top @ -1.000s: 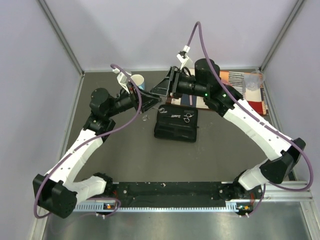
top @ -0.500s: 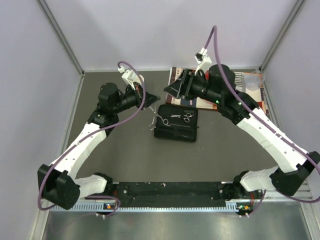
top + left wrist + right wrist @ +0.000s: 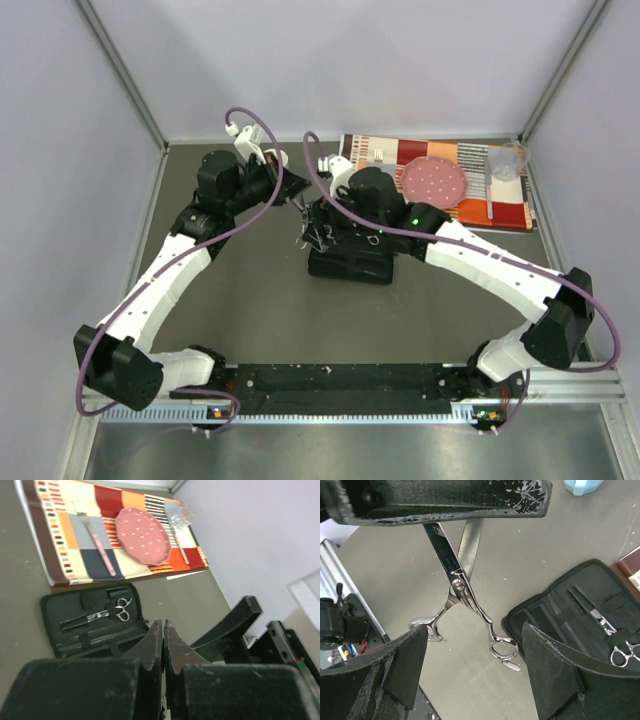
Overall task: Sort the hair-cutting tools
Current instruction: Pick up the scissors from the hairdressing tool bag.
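My left gripper (image 3: 297, 190) is shut on the blades of a pair of silver scissors (image 3: 313, 235), which hang handles-down just left of the open black zip case (image 3: 350, 262). In the right wrist view these scissors (image 3: 457, 587) hang between the open fingers of my right gripper (image 3: 475, 655), which touch nothing. My right gripper (image 3: 318, 222) sits over the case's left edge. A second pair of scissors (image 3: 107, 614) lies strapped inside the case (image 3: 75, 630). Dark slim shapes fill other slots; I cannot make out the combs. The left gripper's (image 3: 163, 622) jaws are pressed together.
A striped placemat (image 3: 480, 195) at the back right holds a pink dotted plate (image 3: 433, 181), a clear cup (image 3: 507, 160) and a pink-handled fork (image 3: 100, 550). A light blue cup (image 3: 582, 486) stands behind the left gripper. Walls close the left, back and right.
My left gripper closed on the scissors and moved down a little. My right arm moved down, and its open fingers now flank the scissor handles.
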